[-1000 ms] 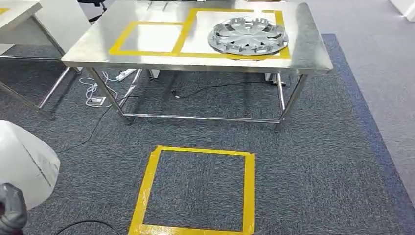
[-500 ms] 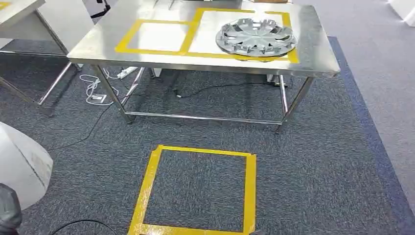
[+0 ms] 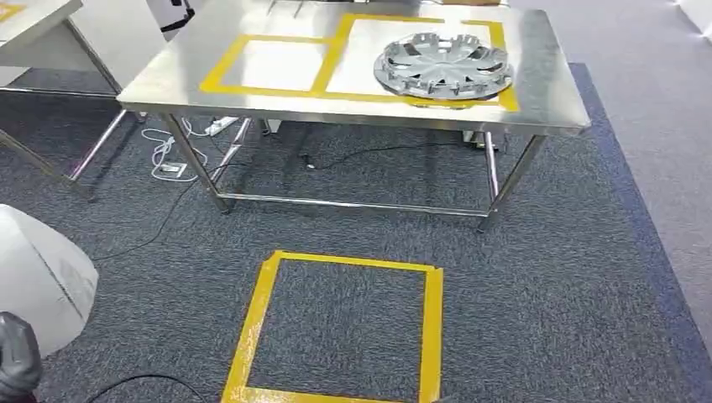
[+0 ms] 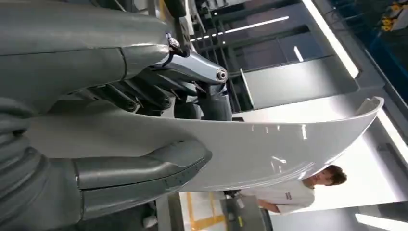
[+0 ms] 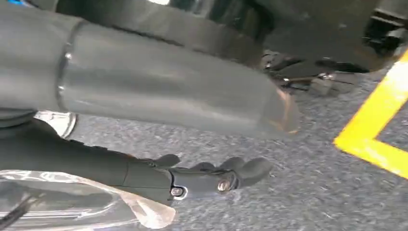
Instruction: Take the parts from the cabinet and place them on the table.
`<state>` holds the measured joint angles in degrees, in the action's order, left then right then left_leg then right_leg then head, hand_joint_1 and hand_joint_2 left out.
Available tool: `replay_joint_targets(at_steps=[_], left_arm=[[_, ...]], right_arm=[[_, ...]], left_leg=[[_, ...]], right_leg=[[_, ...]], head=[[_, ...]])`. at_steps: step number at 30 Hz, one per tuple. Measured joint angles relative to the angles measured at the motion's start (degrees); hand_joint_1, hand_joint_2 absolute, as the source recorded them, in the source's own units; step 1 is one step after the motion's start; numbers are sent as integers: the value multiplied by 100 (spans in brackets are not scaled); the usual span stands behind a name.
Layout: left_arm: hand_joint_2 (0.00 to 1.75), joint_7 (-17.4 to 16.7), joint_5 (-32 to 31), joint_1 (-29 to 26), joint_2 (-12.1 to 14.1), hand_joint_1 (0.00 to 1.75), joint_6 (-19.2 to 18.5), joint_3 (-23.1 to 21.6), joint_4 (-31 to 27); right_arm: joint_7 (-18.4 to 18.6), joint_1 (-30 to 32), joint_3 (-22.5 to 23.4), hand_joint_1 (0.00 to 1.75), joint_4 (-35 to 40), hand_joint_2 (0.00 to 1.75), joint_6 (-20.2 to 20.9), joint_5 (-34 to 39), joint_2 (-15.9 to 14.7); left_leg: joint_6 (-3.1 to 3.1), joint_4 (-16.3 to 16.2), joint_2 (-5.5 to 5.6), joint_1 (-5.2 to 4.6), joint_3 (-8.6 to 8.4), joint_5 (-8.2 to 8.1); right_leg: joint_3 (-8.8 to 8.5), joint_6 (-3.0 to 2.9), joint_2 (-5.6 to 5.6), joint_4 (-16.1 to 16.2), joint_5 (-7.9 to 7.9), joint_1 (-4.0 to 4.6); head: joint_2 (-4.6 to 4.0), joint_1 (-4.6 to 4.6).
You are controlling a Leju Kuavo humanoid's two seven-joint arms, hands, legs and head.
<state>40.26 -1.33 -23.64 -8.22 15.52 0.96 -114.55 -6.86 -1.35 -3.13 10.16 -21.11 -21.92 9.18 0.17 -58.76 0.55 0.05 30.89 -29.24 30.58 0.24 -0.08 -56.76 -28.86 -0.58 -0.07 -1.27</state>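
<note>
My left hand sits at the lower left of the head view and grips a white curved panel. In the left wrist view the thumb presses one face of the white panel and the dark fingers lie against the other. A silver hubcap lies in the right-hand yellow taped square on the steel table ahead. My right hand hangs above the carpet with its fingers stretched out, holding nothing.
An empty yellow taped square lies on the table left of the hubcap. A larger yellow square is taped on the carpet before the table. Cables lie under it. Another table stands far left. A person stands behind.
The whole head picture has shifted slightly down and right, so the camera has moved toward the table. The white panel stays in my left hand.
</note>
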Motion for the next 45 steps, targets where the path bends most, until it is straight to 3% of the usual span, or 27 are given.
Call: replay_joint_targets(at_steps=[2, 4, 5, 7, 9, 10, 11, 12, 15, 17, 19, 21, 23, 25, 26, 27, 29, 30, 31, 33, 36, 38, 40, 41, 42, 43, 45], left_arm=[[175, 2, 9, 13, 2, 175, 0, 2, -13], [175, 0, 17, -8, 2, 175, 0, -2, -13], [175, 0, 20, -13, 4, 175, -2, -2, -13], [175, 0, 28, -12, 4, 175, -2, -2, -13], [175, 0, 28, -13, 4, 175, -2, -2, -13], [175, 0, 28, -8, 4, 175, -2, -2, -13], [175, 0, 28, -9, 4, 175, -4, -7, -11], [175, -2, 26, 1, 2, 175, -6, -7, -22], [175, -2, 28, -32, 11, 175, -9, 7, -24], [175, 0, 28, -27, 2, 175, -9, 9, -24], [175, 0, 28, -20, 2, 175, -13, 7, -24], [175, 0, 28, -28, 2, 175, -15, 4, -24], [175, 0, 28, -28, 2, 175, -17, 4, -26], [175, 0, 26, -28, 2, 175, -20, 4, -24], [175, 0, 28, -15, 4, 175, -20, 4, -22], [175, 2, 28, -17, 4, 175, -20, 9, -22], [175, -2, 26, -22, 4, 175, -22, 2, -26], [175, 2, 24, -17, 4, 175, -24, 2, -35], [175, -2, 24, -16, 7, 175, -24, 2, -33], [175, 0, 17, 11, 7, 175, -20, 2, -37], [175, 0, 17, -11, 7, 175, -20, -2, -37], [175, 0, 18, -12, 13, 175, -20, -4, -37], [175, 0, 11, -12, 20, 175, -22, -2, -37], [175, 0, 9, -14, 26, 175, -20, -7, -33], [175, -2, 7, -10, 26, 175, -22, -9, -28], [175, -2, -6, -25, 26, 175, -22, -9, -35], [175, 0, -11, -25, 28, 175, -24, -9, -35]], right_arm=[[-9, -9, 2, 0, 0, 0, 9, 2, 2], [-22, -10, 2, 0, 0, 0, 22, 2, 2], [-31, 0, 2, 0, 0, 0, 26, 2, 0], [-51, 19, 4, 0, 0, 0, 44, 2, 0], [-53, 26, 2, 0, 0, 0, 50, 2, 2], [-53, 35, 2, 0, 0, 0, 50, 2, 2], [-55, 14, 4, 0, -2, 0, 48, 2, -4], [-55, 2, 4, 0, -2, 0, 52, 2, -4], [-90, -12, 2, 0, 0, 0, 72, 7, -4], [-127, -31, 2, 0, 2, 0, 81, 9, -4], [-145, -31, 2, 0, 2, 0, 90, 11, -4], [-147, -8, 2, 0, 0, 0, 101, 15, -4], [-147, 25, 2, 0, 0, 0, 103, 15, -4], [-147, 30, 4, 0, 0, 0, 105, 15, -4], [-147, 53, 4, 0, -4, 0, 105, 17, -18], [-149, 39, 2, 0, -4, 0, 107, 17, -17], [-147, 47, 4, 0, 0, 0, 111, 15, -17], [-147, 45, 4, 0, 0, 0, 111, 17, -18], [-142, 35, 7, 0, 0, 0, 111, 15, -20], [-140, 14, 7, 0, 0, 0, 118, 15, -17], [-138, 17, 7, 0, 0, 0, 138, 15, -17], [-138, 43, 9, 0, 0, 0, 140, 15, -17], [-140, 38, 9, 0, 0, 0, 149, 13, -13], [-138, 47, 9, 0, -9, 0, 155, 13, -15], [-140, 31, 11, 0, -13, 0, 157, 13, -17], [-140, 0, 11, 0, -11, 0, 162, 11, -15], [-138, 6, 11, 0, -11, 0, 168, 4, -15]], left_leg=[[-73, -651, -8, 18, 317, -288], [-121, -1529, -9, 60, 825, -605], [-141, -1804, -9, 78, 1015, -641], [-163, -1532, -10, 112, 992, -249], [-176, -591, -18, 125, 628, 393], [-189, -306, -40, 120, 481, 472], [-159, -211, -39, 71, 414, 342], [-62, -177, -39, 71, 410, 253], [66, -102, -17, 82, 353, 189], [128, -52, -24, 85, 240, 147], [183, -51, -25, 62, 188, 68], [211, -51, -11, 30, 67, -35], [214, -48, 16, -4, -124, -161], [212, -36, 15, -36, -294, -297], [194, -63, 21, -64, -369, -368], [154, -47, 36, -61, -352, -426], [94, -85, 37, -53, -496, -398], [74, -109, 35, -60, -535, -397], [51, -326, 14, -52, -454, -382], [-23, -1016, 12, -33, -44, -489], [-125, -1617, 12, 31, 545, -1023], [-141, -1233, 10, 58, 561, -750], [-137, -435, -4, 65, 430, 13], [-108, -359, -19, 38, 467, 169], [-66, -263, -47, 16, 484, -53], [9, -269, -41, 13, 462, 122], [99, -228, -33, 24, 399, 83]], right_leg=[[-86, -62, -9, 16, -51, -13], [-159, -62, -18, 16, -131, -13], [-209, -56, -18, 16, -173, -15], [-350, -20, -10, 16, -282, -33], [-529, 47, -1, 16, -406, -80], [-527, 89, -6, 21, -472, -90], [-544, 145, 6, 8, -537, -49], [-534, 174, -11, 30, -543, -46], [-660, 247, -14, 52, -521, -58], [-287, 260, -7, -560, -550, -53], [387, 259, -6, -1472, -857, -43], [826, 233, -3, -1828, -1109, -25], [853, 158, 1, -1387, -769, 15], [689, 18, 3, -550, 17, 81], [710, -31, 28, -448, 187, 125], [657, -32, 39, -404, -10, 134], [590, -79, 29, -345, 93, 141], [386, -99, 45, -315, 108, 112], [312, -109, 29, -241, 89, 89], [200, -148, 27, -208, 24, 65], [37, -132, 39, -208, -140, 50], [-131, -109, 45, -209, -265, 39], [-297, -45, 47, -208, -402, 23], [-299, -9, 45, -195, -461, 37], [-306, 34, 50, -179, -480, 46], [-308, 73, 29, -149, -521, 48], [-456, 134, 27, -171, -489, 52]], head=[[0, 39], [0, 29], [0, 35], [0, 35], [0, 31], [0, 40], [-4, 79], [-2, 77], [-2, 15], [0, -24], [-2, -44], [-2, -50], [-2, -55], [-2, -52], [-2, -19], [-2, -28], [0, -22], [0, -35], [0, -27], [-2, 20], [0, 33], [0, 29], [0, 35], [0, 31], [-2, 81], [0, 49], [0, 44]])
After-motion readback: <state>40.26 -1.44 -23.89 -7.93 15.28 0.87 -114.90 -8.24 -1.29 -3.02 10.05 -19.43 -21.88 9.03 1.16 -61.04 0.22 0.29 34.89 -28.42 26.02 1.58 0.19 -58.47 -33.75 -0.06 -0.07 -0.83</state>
